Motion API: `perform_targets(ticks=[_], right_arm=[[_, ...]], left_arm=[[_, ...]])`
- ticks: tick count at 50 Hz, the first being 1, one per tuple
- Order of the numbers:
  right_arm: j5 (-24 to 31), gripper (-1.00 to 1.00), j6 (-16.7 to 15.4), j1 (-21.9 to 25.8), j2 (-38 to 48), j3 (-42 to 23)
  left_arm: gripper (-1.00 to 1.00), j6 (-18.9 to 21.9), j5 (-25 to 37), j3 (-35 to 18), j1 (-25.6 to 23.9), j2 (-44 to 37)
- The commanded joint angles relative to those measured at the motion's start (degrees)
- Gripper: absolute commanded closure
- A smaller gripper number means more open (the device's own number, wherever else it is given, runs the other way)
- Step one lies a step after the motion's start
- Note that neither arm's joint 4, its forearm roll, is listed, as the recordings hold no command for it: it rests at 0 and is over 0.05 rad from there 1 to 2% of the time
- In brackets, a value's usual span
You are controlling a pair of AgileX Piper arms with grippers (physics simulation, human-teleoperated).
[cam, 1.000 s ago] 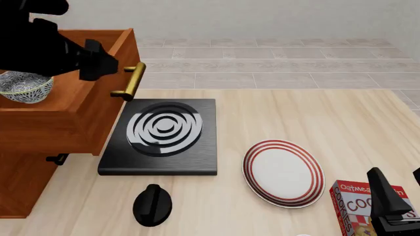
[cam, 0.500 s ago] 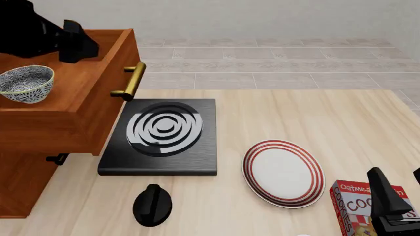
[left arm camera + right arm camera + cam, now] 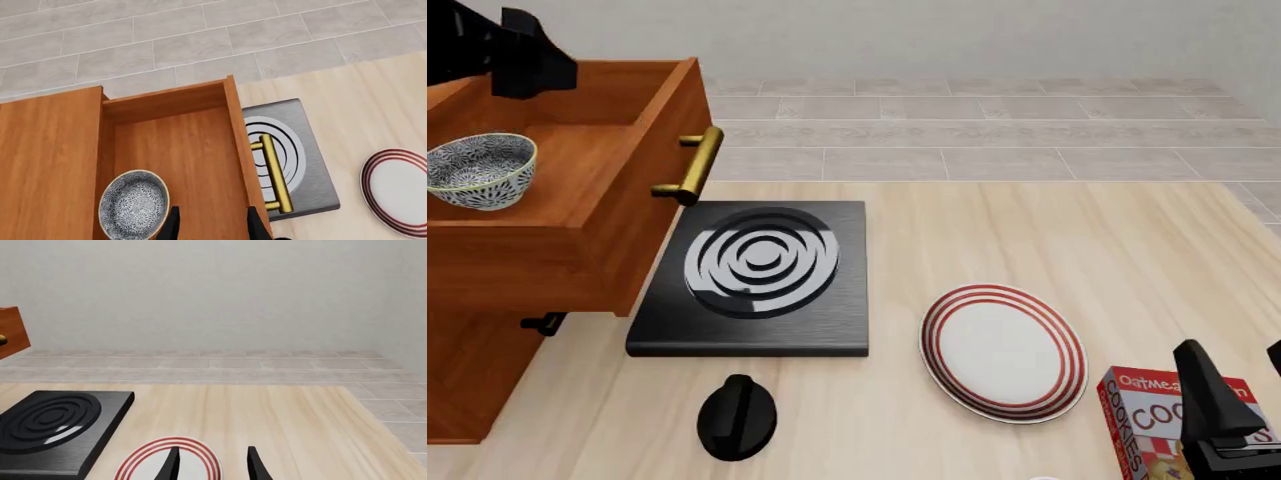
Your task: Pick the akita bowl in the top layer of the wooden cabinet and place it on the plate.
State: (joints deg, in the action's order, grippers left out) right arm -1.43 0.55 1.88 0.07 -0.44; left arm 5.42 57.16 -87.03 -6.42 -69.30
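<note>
Overhead, the top layer (image 3: 574, 190) of the wooden cabinet (image 3: 467, 370) stands pulled out, a reddish-brown box with smooth plank walls and a brass bar handle (image 3: 698, 165) on brass mounts. Akita bowl (image 3: 478, 171) sits inside it on the drawer floor: small, round, fine black-and-white pattern outside and, in the left wrist view, across its inner surface too (image 3: 133, 205). Left gripper (image 3: 212, 227) hangs above the open drawer, just beside the bowl, not touching; fingers (image 3: 172, 227) parted by a moderate gap, nothing between them. In the front view the left arm shows only as a black mass at the upper left corner (image 3: 507, 55).

Below the handle, on the pale wood-grain table (image 3: 1068, 240), lies a flat black slab (image 3: 754, 280) with grey-white concentric rings. Plate (image 3: 1004, 351), round, white, red rings at the rim, rests near the slab. Black knob (image 3: 737, 416) lies nearer the camera. Red cookie box (image 3: 1148, 420) at the lower right edge.

Right gripper (image 3: 212, 465) to the right of the plate, by the cookie box; fingers (image 3: 253, 465) apart, empty. Tiled floor (image 3: 988, 130) beyond the table.
</note>
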Motion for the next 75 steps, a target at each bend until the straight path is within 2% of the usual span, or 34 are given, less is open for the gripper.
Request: perform_targets(ticks=[1,3,7,22,31,36,75], right_arm=[[0.0,-1.0,-0.1,0.0,0.0,0.0],[0.0,-1.0,-0.1,0.0,0.0,0.0],[0.0,-1.0,-0.2,0.0,0.1,0.0],[-0.2,-1.0,-0.2,-0.1,0.1,-0.1],[-0.1,-1.0,-0.1,0.0,0.1,0.0],[0.0,-1.0,-0.1,0.0,0.0,0.0],[0.3,-1.0,0.0,-0.1,0.0,0.0]], left_arm=[[-1.0,0.8,1.0,-1.3,2.3,-0.5],[-1.0,1.0,1.0,-1.3,2.5,-0.6],[-1.0,-1.0,2.1,-1.4,4.0,-1.6],[-1.0,0.8,2.0,-1.5,7.1,-2.9],[-1.0,-0.6,2.4,-1.6,8.2,-5.1],[-1.0,-2.1,2.2,-0.6,8.5,-5.6],[-1.0,-2.7,-1.8,4.8,9.5,-8.6]])
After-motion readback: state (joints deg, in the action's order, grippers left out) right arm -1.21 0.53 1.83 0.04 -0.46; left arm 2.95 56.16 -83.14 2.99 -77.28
